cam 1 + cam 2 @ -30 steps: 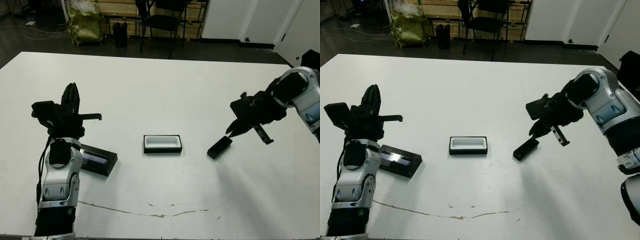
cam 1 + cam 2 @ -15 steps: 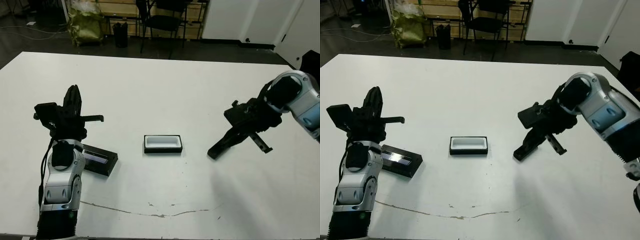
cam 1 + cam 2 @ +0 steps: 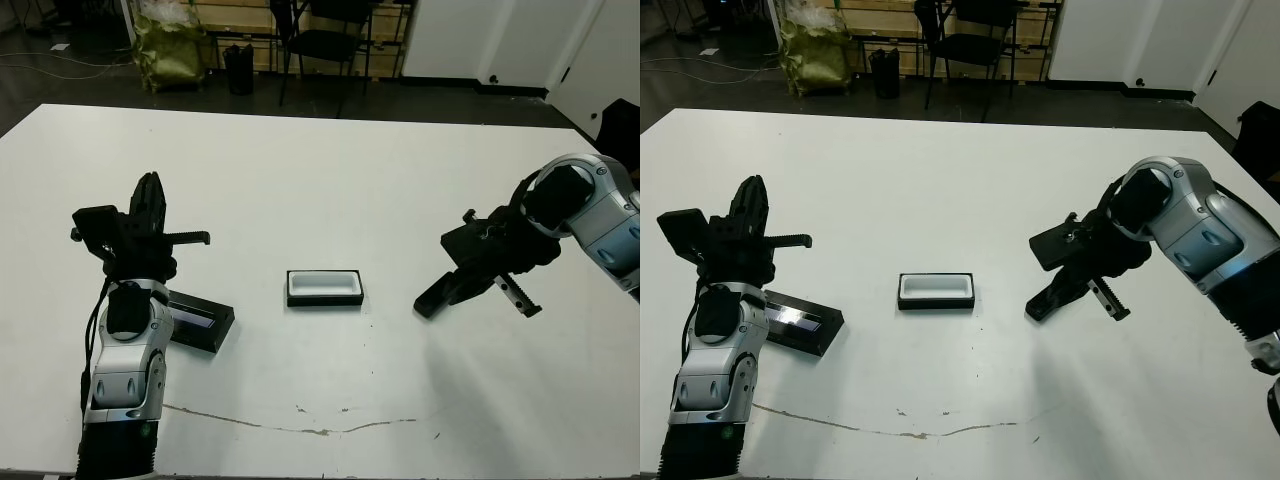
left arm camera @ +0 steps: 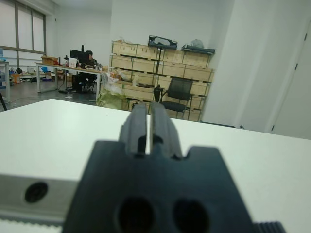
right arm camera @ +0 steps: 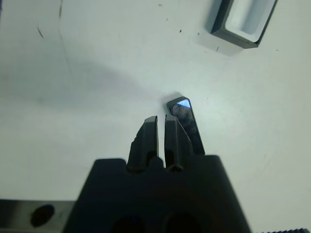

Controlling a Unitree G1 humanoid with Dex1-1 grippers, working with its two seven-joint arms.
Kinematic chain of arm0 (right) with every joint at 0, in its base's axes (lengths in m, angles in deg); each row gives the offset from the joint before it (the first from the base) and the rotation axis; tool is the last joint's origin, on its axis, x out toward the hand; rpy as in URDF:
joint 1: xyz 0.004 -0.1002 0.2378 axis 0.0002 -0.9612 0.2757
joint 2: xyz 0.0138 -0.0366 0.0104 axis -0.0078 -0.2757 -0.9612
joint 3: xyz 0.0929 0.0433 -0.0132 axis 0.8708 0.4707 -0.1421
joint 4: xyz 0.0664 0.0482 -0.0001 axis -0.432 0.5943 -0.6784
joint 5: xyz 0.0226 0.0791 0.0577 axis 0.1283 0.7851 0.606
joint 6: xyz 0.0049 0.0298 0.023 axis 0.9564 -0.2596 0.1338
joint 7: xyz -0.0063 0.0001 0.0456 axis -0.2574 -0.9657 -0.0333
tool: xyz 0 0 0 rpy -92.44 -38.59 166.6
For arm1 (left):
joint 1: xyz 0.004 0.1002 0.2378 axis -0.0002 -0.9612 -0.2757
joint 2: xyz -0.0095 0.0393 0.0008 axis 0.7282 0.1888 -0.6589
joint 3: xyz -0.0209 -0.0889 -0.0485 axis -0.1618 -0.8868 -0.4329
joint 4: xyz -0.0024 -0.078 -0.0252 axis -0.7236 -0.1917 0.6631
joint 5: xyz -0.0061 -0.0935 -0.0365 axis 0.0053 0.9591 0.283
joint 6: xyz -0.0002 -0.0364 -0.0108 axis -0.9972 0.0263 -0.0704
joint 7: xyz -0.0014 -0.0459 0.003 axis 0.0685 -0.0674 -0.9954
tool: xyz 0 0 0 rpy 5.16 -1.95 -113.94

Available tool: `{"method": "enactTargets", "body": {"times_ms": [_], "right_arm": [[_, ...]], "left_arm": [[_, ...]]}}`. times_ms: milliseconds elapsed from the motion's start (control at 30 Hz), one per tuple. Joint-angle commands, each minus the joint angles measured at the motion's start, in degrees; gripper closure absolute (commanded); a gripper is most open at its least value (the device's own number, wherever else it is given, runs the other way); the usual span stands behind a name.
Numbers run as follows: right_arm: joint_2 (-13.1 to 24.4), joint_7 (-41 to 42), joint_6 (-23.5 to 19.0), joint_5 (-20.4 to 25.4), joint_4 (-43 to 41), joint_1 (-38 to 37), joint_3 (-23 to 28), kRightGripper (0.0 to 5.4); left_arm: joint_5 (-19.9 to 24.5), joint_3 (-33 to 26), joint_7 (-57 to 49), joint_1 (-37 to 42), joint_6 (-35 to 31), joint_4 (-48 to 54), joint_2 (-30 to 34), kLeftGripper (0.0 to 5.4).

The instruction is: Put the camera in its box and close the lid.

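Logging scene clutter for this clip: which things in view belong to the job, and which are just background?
Job:
- camera, lying on the table by the right gripper
- box, open, white lining showing
- lid, beside the left arm

Background:
- black chair
- yellow-green bag
- small black bin
- wooden crates

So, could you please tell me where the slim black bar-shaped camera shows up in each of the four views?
Left eye view: slim black bar-shaped camera lies right of centre, under the right end effector.
Right eye view: same spot, right of the white-lined box.
Left wrist view: not in it.
Right wrist view: near centre, beside the shut fingers, screen end showing.
Shared landmark: the white-lined box, seen in both eye views and the right wrist view.
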Motion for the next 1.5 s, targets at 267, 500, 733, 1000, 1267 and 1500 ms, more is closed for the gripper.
{"method": "enactTargets", "body": {"times_ms": [267,500,733,1000,1267,1500], "right_arm": [[-4.9,-3.2,10.5,-4.2,13.1,-3.8,3.2,5.4],[-8.7,-4.2,12.3,-7.7,21.8,-3.6,3.1,5.4],[-11.9,-4.1,10.8,-8.2,27.5,-3.1,5.0,5.4],[-12.9,-3.1,11.0,-7.9,26.6,-3.0,6.8,5.4],[-14.5,-2.3,12.7,-6.7,28.0,-2.9,8.0,5.4],[-16.3,-4.1,14.9,-8.8,32.3,-2.1,7.7,5.4]], "left_arm": [[-0.6,0.0,-0.1,-0.6,-0.6,-0.2,0.2,5.39],[-0.5,0.0,-0.2,-0.6,-0.8,-0.1,0.0,5.39],[-0.6,0.0,-0.5,-0.6,-1.7,0.5,-0.1,5.39],[-0.6,0.0,-0.3,-0.6,-0.9,0.1,-0.1,5.39],[-0.4,0.1,-0.2,-0.5,-1.1,0.0,-0.1,5.39],[-0.9,0.2,-0.8,-0.7,-1.4,0.5,-0.2,5.39]]}}
